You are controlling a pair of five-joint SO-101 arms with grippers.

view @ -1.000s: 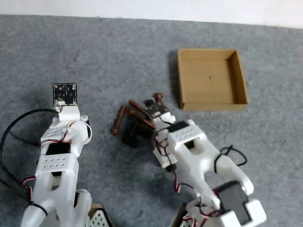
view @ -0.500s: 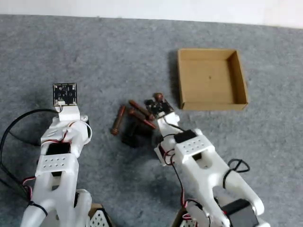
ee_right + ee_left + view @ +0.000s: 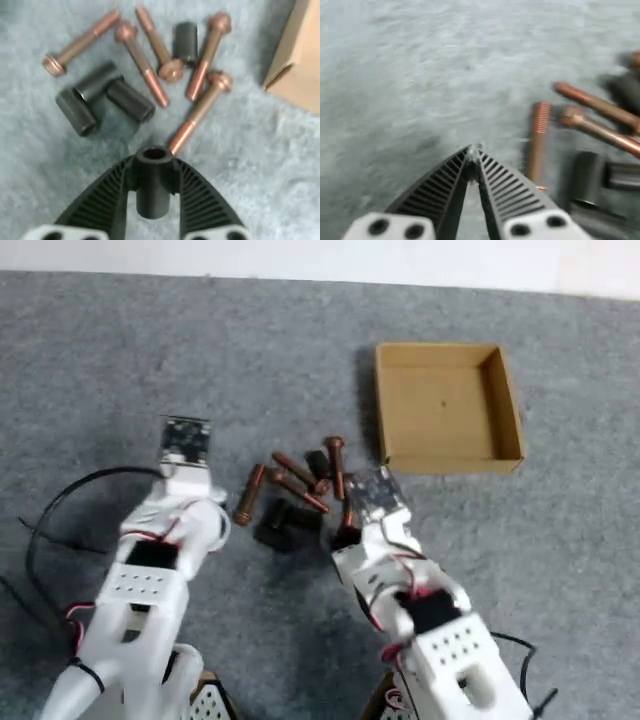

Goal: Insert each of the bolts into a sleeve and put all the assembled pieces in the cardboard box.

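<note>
Leftmost, at the lower left of the high view, the left arm is seen over the grey desk. The left claw is clenched, its tips met, and nothing is grasped in it. It is held above bare desk near a threaded bolt.

Toward the centre, five copper bolts are scattered flat. Four loose sleeves are laid among them, three bunched together and one lodged between two bolts.

Right of the heap, the right arm is seen rising from the lower edge. A black sleeve is grasped in the right claw, its open end turned toward the wrist camera, just beside the tip of the nearest bolt.

At the upper right, the cardboard box is set open, apart from the heap.
</note>
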